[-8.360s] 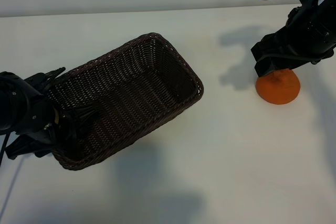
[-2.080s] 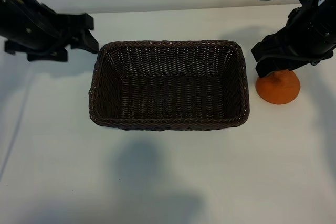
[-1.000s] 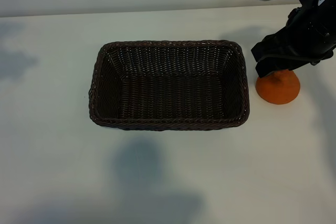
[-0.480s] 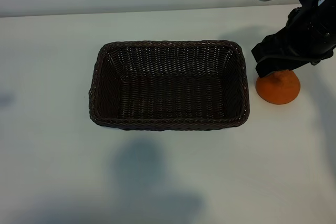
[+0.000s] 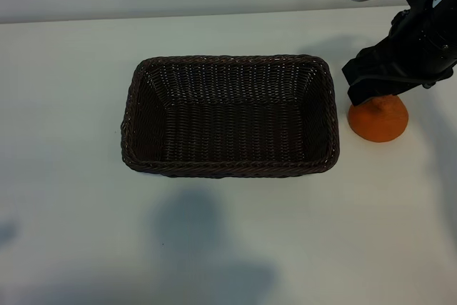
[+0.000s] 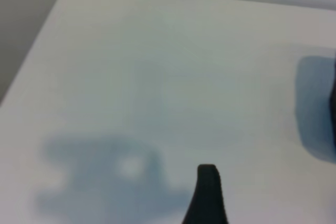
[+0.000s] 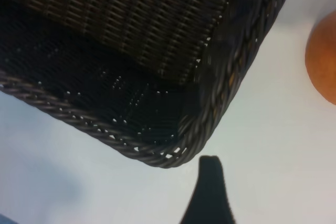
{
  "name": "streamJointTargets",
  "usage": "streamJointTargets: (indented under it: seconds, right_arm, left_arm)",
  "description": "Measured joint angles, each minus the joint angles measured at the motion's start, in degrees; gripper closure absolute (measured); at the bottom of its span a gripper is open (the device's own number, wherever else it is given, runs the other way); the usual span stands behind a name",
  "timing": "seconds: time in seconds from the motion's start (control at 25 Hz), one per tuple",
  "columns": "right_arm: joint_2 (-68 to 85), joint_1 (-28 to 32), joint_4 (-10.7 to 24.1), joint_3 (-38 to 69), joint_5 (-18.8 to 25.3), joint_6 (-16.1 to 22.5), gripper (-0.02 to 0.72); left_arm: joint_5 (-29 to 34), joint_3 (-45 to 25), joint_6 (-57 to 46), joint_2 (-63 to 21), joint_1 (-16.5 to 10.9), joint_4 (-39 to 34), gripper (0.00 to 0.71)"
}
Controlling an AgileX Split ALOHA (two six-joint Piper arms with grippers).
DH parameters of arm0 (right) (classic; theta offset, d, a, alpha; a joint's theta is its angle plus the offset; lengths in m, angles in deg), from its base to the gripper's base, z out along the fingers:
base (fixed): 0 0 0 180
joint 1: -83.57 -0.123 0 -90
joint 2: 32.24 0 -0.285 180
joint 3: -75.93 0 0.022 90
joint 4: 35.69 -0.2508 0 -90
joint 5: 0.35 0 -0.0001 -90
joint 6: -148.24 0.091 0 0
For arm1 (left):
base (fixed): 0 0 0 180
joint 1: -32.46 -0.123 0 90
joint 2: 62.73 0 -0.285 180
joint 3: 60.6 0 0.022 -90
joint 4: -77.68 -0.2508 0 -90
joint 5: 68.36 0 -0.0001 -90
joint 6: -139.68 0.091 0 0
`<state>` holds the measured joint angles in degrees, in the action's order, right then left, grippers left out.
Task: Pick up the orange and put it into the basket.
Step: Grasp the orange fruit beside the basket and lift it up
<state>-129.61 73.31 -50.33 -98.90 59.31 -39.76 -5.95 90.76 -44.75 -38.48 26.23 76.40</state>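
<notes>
Sitting just right of basket rim: orange; right gripper above, fingers released, nothing held

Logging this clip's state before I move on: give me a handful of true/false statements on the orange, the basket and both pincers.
1. The orange lies inside the basket. False: it sits on the table beside the basket's right end.
2. The basket holds nothing. True.
3. The right pincer hangs over the orange. True.
4. The left arm reaches over the basket in the exterior view. False: that view shows no left arm; its wrist view shows only bare table beyond one fingertip.
5. The basket is tipped on its side. False: it rests flat, opening upward.
</notes>
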Motion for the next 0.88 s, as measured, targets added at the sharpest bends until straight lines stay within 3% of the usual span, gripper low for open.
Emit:
streamJointTargets:
  seconds: [0.28, 0.48, 0.88]
  right_arm:
    - [0.0, 0.0, 0.0, 0.0, 0.0, -0.06, 0.156]
    - [0.0, 0.0, 0.16, 0.0, 0.0, -0.12, 0.156]
    - [0.0, 0.0, 0.16, 0.0, -0.01, -0.08, 0.156]
  left_arm:
    - [-0.36, -8.22, 3.78, -9.24, 0.97, 0.94, 0.114]
    - [-0.64, -13.05, 5.38, -10.15, 2.79, 0.59, 0.114]
    - [-1.48, -19.28, 5.55, -10.32, 2.91, 0.73, 0.114]
